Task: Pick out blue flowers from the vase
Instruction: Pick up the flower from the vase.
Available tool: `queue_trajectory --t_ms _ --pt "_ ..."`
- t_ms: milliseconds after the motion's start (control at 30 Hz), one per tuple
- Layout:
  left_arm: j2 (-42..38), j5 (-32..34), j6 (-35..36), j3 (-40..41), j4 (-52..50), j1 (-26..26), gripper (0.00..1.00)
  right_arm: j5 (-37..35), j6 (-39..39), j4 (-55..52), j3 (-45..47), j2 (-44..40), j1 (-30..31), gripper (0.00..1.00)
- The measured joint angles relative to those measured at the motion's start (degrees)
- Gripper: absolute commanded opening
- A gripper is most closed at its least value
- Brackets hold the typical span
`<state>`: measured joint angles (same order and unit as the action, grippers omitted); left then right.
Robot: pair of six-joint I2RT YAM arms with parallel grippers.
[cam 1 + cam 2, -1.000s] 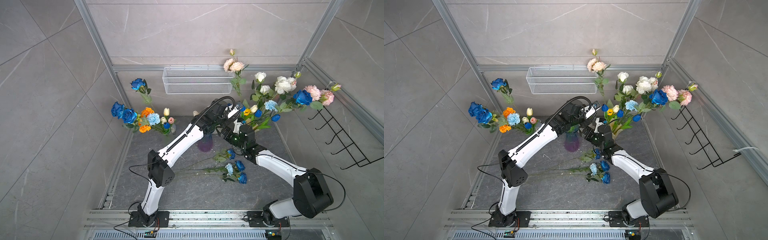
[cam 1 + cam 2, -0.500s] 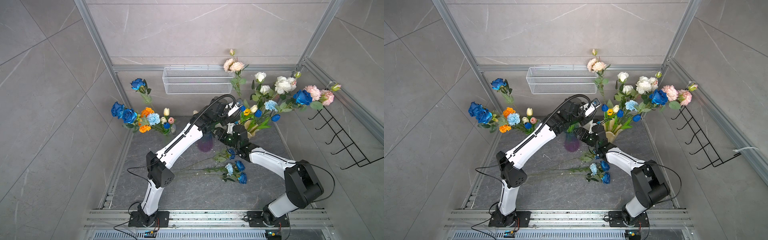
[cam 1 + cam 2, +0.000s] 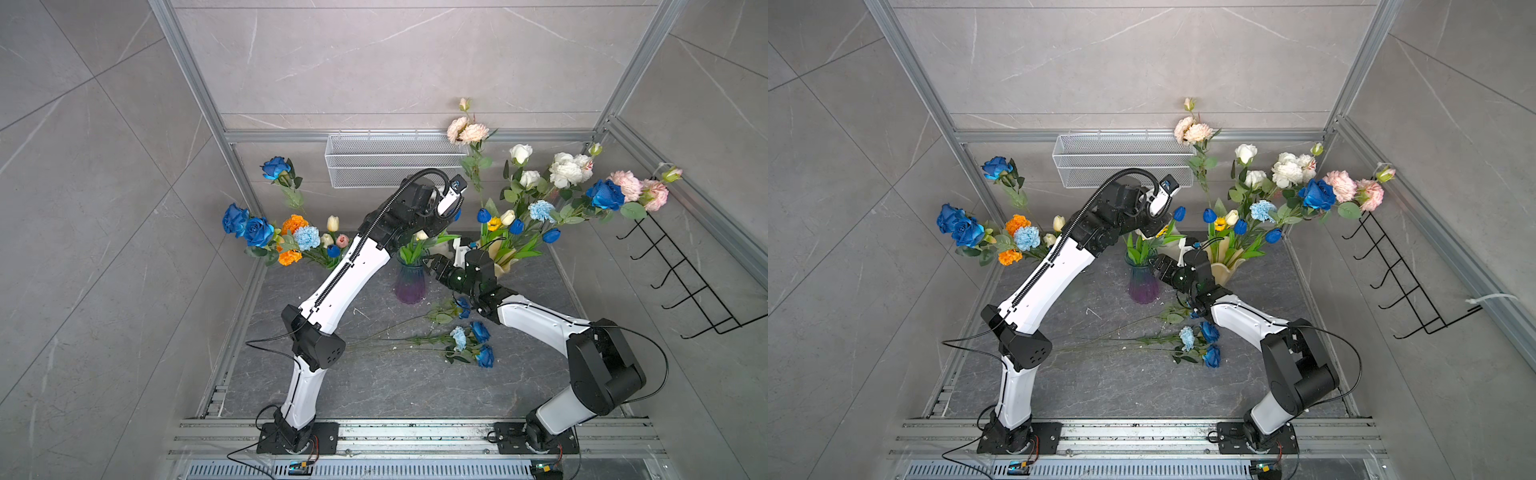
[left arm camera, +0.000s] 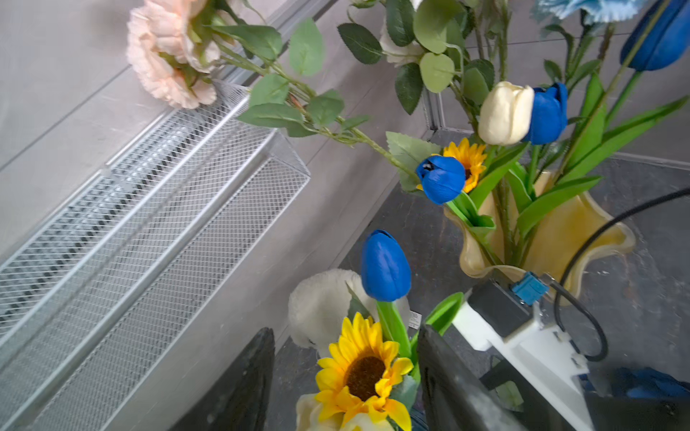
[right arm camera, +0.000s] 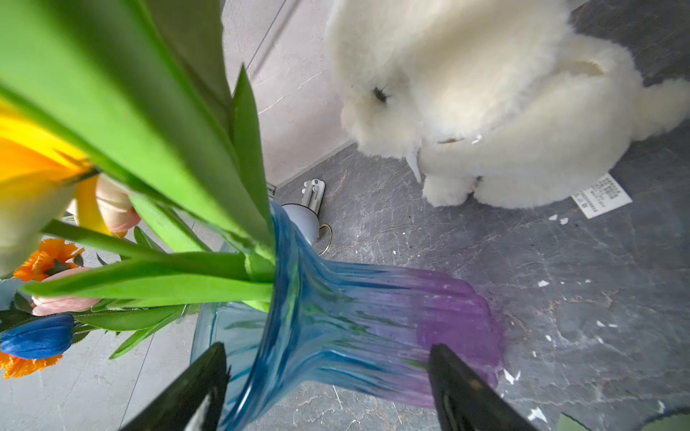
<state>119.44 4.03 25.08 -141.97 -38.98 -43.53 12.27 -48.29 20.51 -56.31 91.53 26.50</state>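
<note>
Going after the blue tulip [image 4: 384,266]
My left end effector [image 4: 345,332] is half open short of its stem, gripping nothing; right end effector [image 5: 328,346] gapes astride the vase [image 5: 354,298]. I reckon pinch, then lift.

End effector [image 5: 328,346] around blue-purple vase [image 5: 354,298]

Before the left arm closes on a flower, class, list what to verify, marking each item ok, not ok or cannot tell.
1. Left gripper open: ok.
2. Blue tulip has its stem between the jaws: not ok.
3. Only blue ahead of them: not ok, a sunflower sits there too.
4. Right gripper open at the blue-purple vase: ok.
5. Vase gripped steady: cannot tell.
6. Blue flowers already out lie on the table: ok.
</note>
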Motion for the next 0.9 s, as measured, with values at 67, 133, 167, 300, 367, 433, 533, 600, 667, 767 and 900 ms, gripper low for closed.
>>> queue_trajectory --t_ms 67,133,167,300,367,433,533,600,667,767,900 --pt "0.9 -1.1 0.0 0.0 -0.6 0.0 0.64 0.0 0.0 0.0 0.0 0.0 0.0 0.85" --pt "1.8 -1.6 0.0 0.0 -1.2 -0.2 0.64 0.0 0.0 0.1 0.0 0.0 0.0 0.85" --pt "2.4 -1.8 0.0 0.0 -1.6 -0.2 0.64 0.0 0.0 0.1 0.0 0.0 0.0 0.85" --pt "4.4 -2.4 0.0 0.0 -2.7 -0.2 0.64 0.2 0.0 0.3 0.0 0.1 0.0 0.85" --pt "5.1 -2.5 0.0 0.0 -2.7 -0.2 0.64 0.2 0.0 0.3 0.0 0.1 0.0 0.85" --pt "5.7 -2.5 0.0 0.0 -2.5 -0.2 0.64 0.2 0.0 0.3 0.0 0.1 0.0 0.85" --pt "6.4 -2.2 0.0 0.0 -1.4 -0.2 0.64 0.2 0.0 0.4 0.0 0.1 0.0 0.85" --pt "6.8 -1.6 0.1 0.0 -0.3 -0.2 0.64 0.2 0.0 0.4 0.0 0.1 0.0 0.84" --pt "7.2 -0.9 0.2 0.0 0.8 -0.2 0.64 0.4 0.0 0.6 0.1 0.1 0.0 0.84" --pt "7.7 0.5 0.6 0.0 2.2 -0.2 0.63 0.7 0.0 0.9 0.1 0.2 0.0 0.84" --pt "8.1 2.0 1.4 0.0 3.8 -0.2 0.55 1.0 -0.2 2.1 0.1 0.9 0.0 0.84"
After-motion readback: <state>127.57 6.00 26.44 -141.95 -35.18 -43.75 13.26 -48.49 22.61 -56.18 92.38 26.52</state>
